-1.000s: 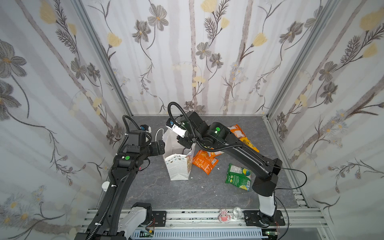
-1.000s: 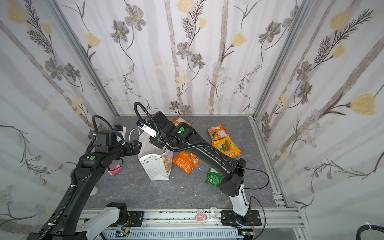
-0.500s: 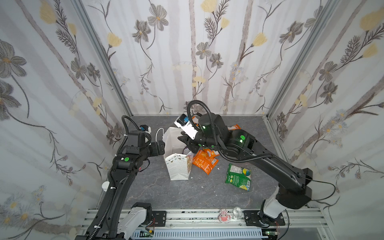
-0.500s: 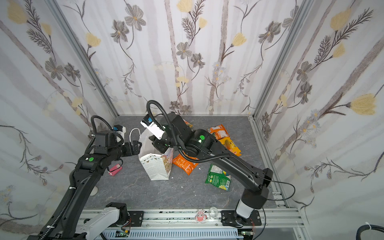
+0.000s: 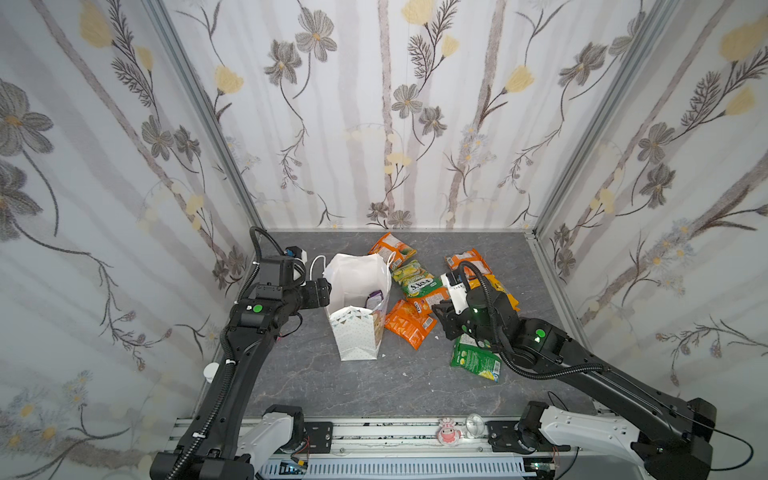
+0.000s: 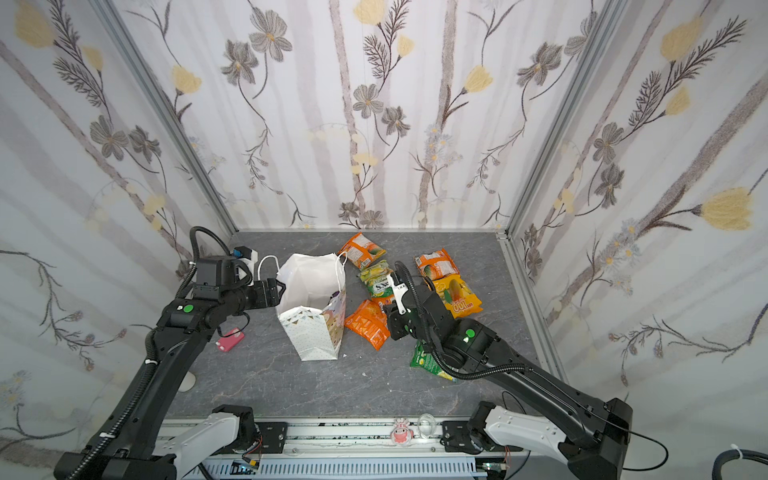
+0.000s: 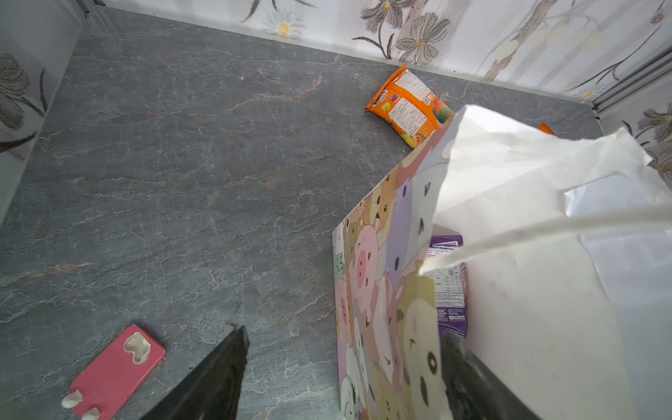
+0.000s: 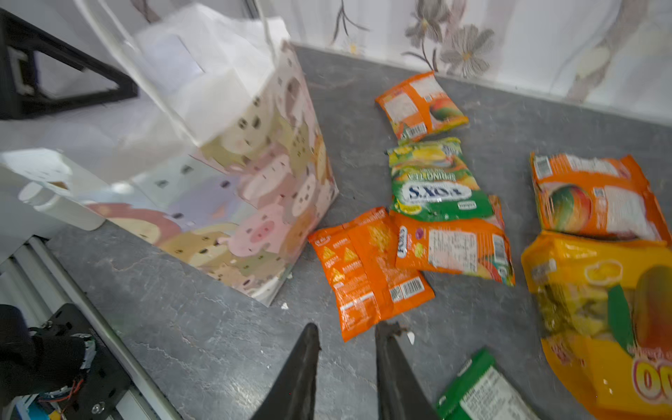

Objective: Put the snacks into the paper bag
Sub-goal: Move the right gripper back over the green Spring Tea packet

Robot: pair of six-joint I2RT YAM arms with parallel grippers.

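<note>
Left gripper [image 7: 342,332]: jaws apart astride bag [image 7: 385,291] wall; closing may crumple or tip it. Right gripper [image 8: 349,327]: jaws slightly apart, empty; orange packet [image 8: 363,269] overlaps neighbour [image 8: 451,251], may drag both.

The paper bag [image 5: 357,336] stands left of centre on the worktop [image 5: 332,386]. The snacks [image 5: 409,324] lie right of it, toward the back edge. One packet [image 5: 376,297] apparently stands inside.

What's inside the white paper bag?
A purple packet shows inside the paper bag, close to one wall. The bag's walls cover most of the bottom, so I cannot tell whether more snacks lie in there.
</note>
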